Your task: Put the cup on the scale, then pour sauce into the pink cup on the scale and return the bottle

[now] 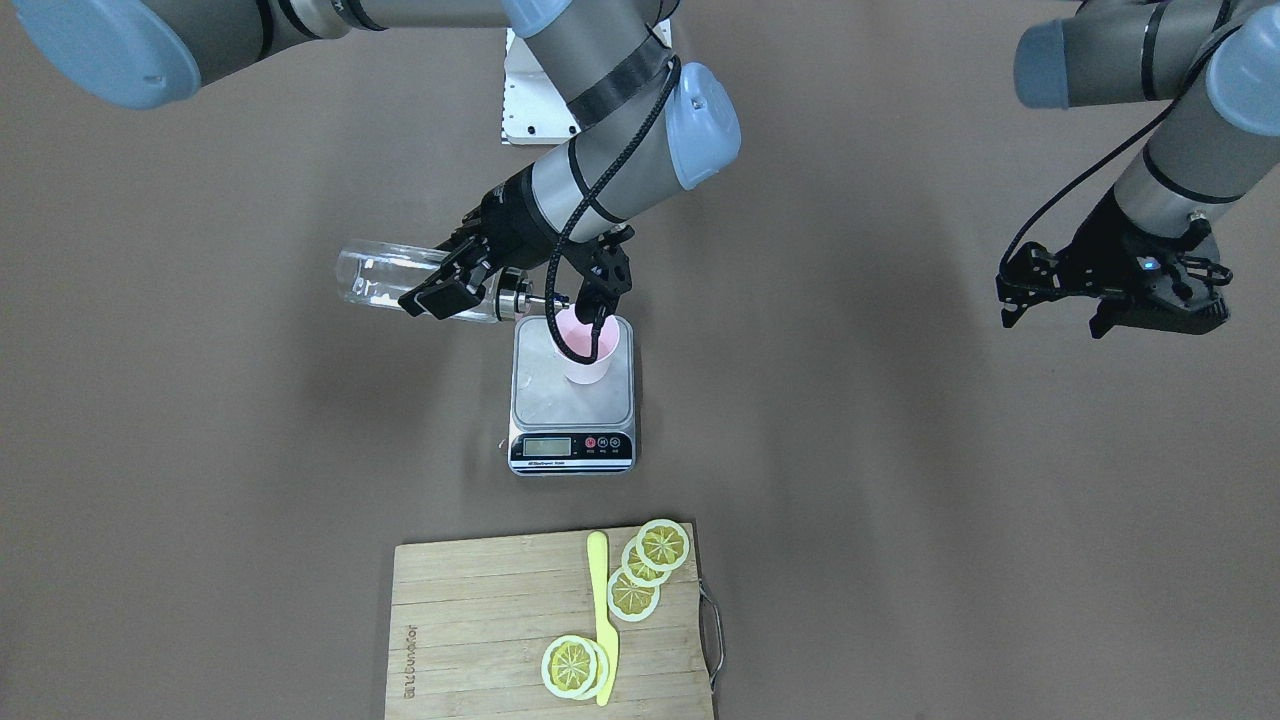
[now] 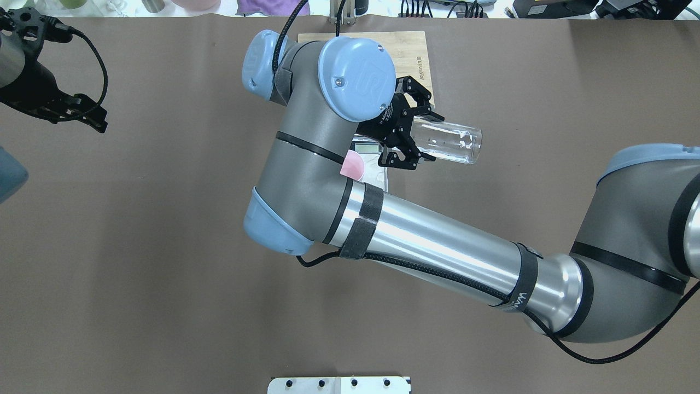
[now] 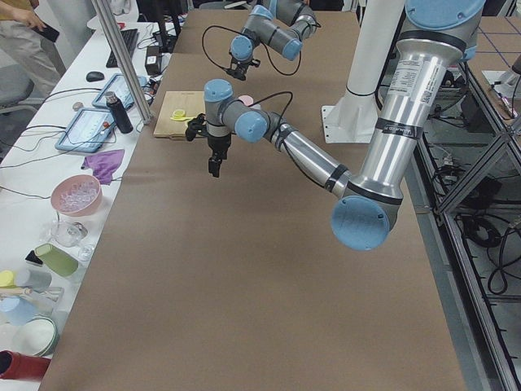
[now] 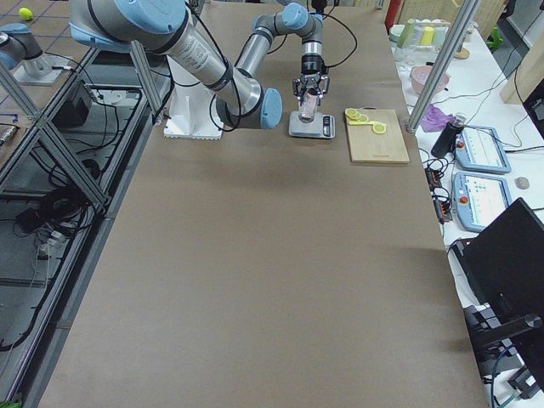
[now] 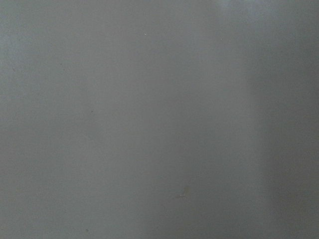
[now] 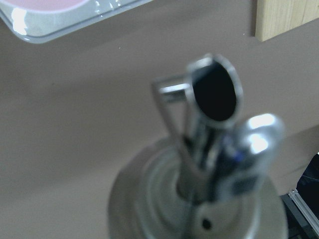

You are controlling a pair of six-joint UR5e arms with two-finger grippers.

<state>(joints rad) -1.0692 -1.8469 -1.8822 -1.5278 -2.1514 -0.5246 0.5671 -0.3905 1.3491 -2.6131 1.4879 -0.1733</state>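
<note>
I clamp my right gripper (image 1: 452,278) on the bottle (image 1: 385,278) by its glass body, held almost level so its spout reaches the rim of the cup (image 1: 588,358) standing on the scale (image 1: 560,405) (my left gripper (image 1: 1050,305) hangs well aside, fingers apart, empty).

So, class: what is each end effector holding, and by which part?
The right end effector grips the bottle around its glass body, just behind the steel cap. The left end effector holds nothing.
</note>
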